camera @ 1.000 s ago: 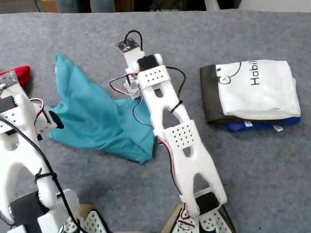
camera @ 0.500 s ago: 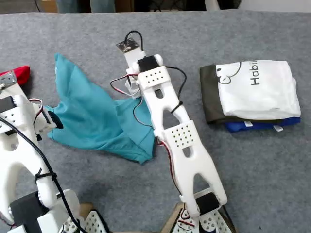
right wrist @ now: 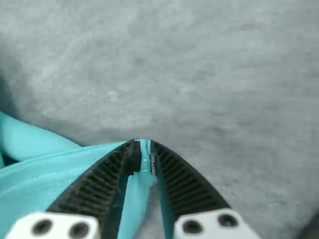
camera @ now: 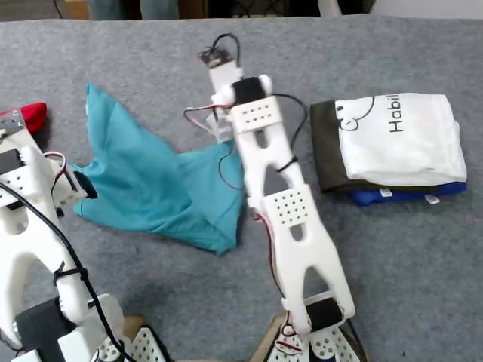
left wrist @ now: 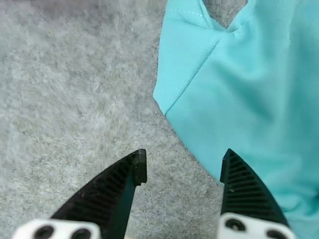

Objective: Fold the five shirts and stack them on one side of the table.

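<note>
From above, the teal shirt (camera: 151, 181) lies crumpled left of centre on the grey table (camera: 423, 264). The right arm (camera: 260, 121) stretches over the shirt's right edge, and the left arm (camera: 30, 188) stands at its left edge. At the right side sits a stack of folded shirts (camera: 400, 136), white on top, then dark, then blue. A red cloth (camera: 29, 115) shows at the far left edge.

At the left wrist, the left gripper (left wrist: 185, 167) is spread wide and holds nothing. One tip is just beside the shirt's hem, the other over bare table.

At the right wrist, the right gripper (right wrist: 144, 149) is nearly closed, pinching a thin fold of the teal shirt's edge.
</note>
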`<action>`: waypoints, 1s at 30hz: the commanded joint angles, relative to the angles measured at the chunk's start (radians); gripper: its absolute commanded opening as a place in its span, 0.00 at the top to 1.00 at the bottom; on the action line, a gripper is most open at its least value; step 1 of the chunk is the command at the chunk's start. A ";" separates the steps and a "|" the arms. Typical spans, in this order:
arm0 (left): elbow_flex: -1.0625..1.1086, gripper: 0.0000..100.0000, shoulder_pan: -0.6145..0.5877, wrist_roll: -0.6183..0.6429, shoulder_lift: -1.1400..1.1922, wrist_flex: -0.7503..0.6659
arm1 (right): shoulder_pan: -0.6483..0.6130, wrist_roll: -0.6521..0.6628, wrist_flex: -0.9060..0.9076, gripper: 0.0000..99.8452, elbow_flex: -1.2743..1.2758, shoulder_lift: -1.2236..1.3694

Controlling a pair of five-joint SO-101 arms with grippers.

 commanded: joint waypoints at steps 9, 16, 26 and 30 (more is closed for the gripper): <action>-0.182 0.74 -0.004 0.204 -0.017 -0.044 | 0.273 -0.037 0.014 0.99 -0.071 -0.363; -0.122 0.74 0.025 0.293 -0.017 -0.207 | 0.356 -0.031 0.014 0.99 0.002 -0.504; -0.058 0.74 0.226 0.296 0.087 -0.531 | 0.333 -0.026 0.009 0.99 0.064 -0.512; -0.234 0.74 0.272 0.299 0.338 -0.565 | 0.333 0.012 0.012 0.99 0.064 -0.513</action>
